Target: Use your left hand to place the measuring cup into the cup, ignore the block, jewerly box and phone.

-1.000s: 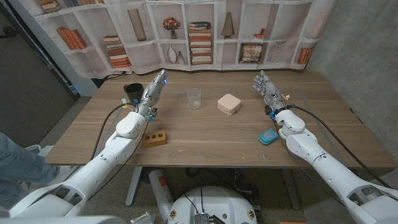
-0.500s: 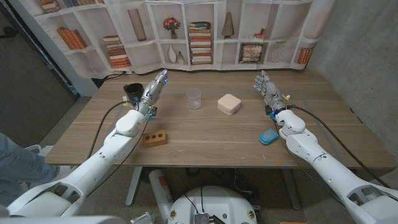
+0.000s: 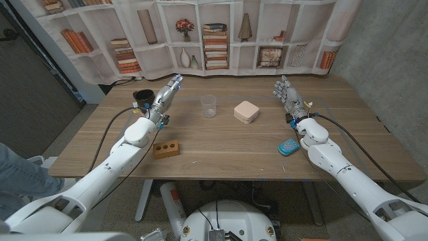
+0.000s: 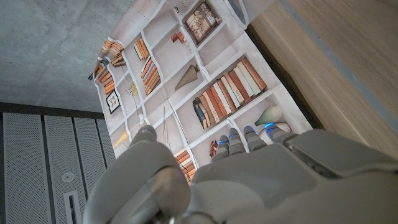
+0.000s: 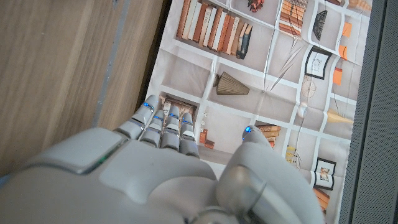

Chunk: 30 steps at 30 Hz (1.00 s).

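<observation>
While empty-fingered — left hand [image 3: 166, 95] spread just beside the black measuring cup [image 3: 142, 98], clear cup [image 3: 208, 106] apart.

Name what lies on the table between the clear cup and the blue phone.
In the head view, the beige jewelry box sits between the clear cup and the blue phone, nearer the cup; beyond it, the table is bare up to the phone.

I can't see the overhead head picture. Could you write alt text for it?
A robot's left hand reaches, empty, beside a black measuring cup on a wooden table. Also there: a clear cup, a beige jewelry box, a wooden block, a blue phone and the open right hand.
</observation>
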Each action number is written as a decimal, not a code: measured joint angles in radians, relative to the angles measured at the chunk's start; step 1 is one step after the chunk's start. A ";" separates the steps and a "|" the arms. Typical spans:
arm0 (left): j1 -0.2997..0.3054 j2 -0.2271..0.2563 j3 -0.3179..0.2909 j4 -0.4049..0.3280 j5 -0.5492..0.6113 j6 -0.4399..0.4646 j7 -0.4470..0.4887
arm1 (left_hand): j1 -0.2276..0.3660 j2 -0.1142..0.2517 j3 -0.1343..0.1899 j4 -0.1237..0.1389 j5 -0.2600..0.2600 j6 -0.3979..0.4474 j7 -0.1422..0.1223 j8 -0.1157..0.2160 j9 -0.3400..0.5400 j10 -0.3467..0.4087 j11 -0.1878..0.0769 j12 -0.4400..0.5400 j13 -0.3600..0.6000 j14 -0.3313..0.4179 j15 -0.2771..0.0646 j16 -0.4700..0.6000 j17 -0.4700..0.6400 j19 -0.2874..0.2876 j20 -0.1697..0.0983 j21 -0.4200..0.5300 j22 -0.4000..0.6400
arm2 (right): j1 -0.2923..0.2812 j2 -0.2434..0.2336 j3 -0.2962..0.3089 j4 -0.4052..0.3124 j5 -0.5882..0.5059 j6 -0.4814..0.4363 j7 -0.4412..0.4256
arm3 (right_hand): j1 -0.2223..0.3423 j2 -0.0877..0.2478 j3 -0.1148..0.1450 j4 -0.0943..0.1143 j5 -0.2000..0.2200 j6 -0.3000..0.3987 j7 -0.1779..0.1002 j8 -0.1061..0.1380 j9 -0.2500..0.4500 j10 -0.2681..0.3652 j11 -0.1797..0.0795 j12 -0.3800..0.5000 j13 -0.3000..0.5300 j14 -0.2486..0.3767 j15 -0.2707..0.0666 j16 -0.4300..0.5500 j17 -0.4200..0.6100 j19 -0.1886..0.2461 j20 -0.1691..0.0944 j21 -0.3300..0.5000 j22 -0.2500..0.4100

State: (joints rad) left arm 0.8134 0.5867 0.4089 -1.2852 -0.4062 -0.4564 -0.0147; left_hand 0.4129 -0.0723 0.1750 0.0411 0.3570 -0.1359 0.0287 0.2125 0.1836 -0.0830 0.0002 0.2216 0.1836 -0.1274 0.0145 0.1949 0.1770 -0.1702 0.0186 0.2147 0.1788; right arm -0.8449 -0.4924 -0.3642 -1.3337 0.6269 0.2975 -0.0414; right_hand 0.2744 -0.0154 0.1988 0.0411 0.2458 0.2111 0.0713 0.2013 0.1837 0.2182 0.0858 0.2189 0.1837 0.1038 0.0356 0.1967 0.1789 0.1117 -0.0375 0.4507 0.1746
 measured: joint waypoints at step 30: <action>0.000 0.029 0.031 -0.057 0.220 0.007 0.157 | 0.090 -0.019 0.007 -0.054 0.020 -0.001 0.002 0.000 0.005 0.018 0.000 0.000 0.000 0.025 0.011 0.000 0.002 0.031 0.005 0.000 0.000 | -0.016 -0.005 0.016 -0.023 0.010 0.016 -0.006 | 0.005 0.005 0.000 -0.008 0.000 0.000 0.000 0.000 0.000 0.000 0.000 0.000 0.000 0.005 0.006 0.000 0.000 0.009 -0.002 -0.015 0.000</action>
State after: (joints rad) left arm 0.8130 0.6159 0.4403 -1.3421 -0.1862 -0.4499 0.1424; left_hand 0.5029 -0.0912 0.1819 -0.0127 0.3774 -0.1373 0.0303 0.2125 0.1886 -0.0647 0.0000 0.2217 0.1835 -0.1024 0.0252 0.1950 0.1794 -0.1396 0.0234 0.2147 0.1788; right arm -0.8611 -0.4971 -0.3486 -1.3563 0.6369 0.3133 -0.0472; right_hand 0.2796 -0.0102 0.1987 0.0330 0.2458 0.2109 0.0713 0.2013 0.1837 0.2181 0.0857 0.2189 0.1836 0.1093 0.0411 0.1967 0.1788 0.1209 -0.0396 0.4352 0.1745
